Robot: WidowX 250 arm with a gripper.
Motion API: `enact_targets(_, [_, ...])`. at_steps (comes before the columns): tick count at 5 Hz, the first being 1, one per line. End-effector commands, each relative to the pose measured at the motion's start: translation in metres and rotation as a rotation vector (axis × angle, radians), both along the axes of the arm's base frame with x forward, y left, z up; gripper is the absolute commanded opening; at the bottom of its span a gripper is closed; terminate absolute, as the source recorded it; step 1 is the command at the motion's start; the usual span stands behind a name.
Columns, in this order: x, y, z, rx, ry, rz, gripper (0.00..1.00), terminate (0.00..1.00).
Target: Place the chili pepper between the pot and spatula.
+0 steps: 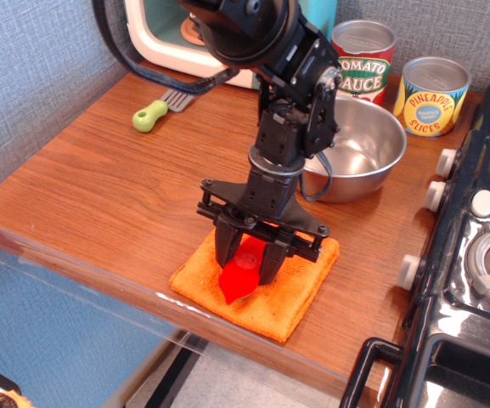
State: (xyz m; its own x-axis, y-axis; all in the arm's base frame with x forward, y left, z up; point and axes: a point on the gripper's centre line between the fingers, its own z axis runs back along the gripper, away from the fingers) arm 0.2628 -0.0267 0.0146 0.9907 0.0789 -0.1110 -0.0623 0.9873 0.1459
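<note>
The red chili pepper (237, 279) lies on an orange cloth (300, 287) near the table's front edge, with its pointed tip toward the front. My gripper (248, 269) points straight down over it, and its black fingers are shut against the pepper's two sides. The pepper still rests on the cloth. The steel pot (365, 151) stands behind and to the right of my arm. The spatula (154, 111), with a lime-green handle and a grey blade, lies at the back left. Bare wood lies between the pot and the spatula.
A tomato sauce can (364, 53) and a pineapple can (431, 95) stand behind the pot. A toy oven (155, 34) stands at the back left. A black stove (482, 246) fills the right side. The table edge (100, 276) runs close in front of the cloth.
</note>
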Motion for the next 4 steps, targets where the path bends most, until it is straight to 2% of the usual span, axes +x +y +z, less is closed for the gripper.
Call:
enact_targets(1, [0.022,0.012,0.088,-0.137,-0.170,-0.119,0.00,0.00])
enact_targets(2, [0.043,0.038,0.113,-0.138,-0.183,-0.107,0.00,0.00])
enact_targets(3, [0.085,0.080,0.102,-0.090,-0.169,-0.062,0.00,0.00])
enact_targets(4, [0.128,0.102,0.083,-0.050,-0.159,-0.157,0.00,0.00])
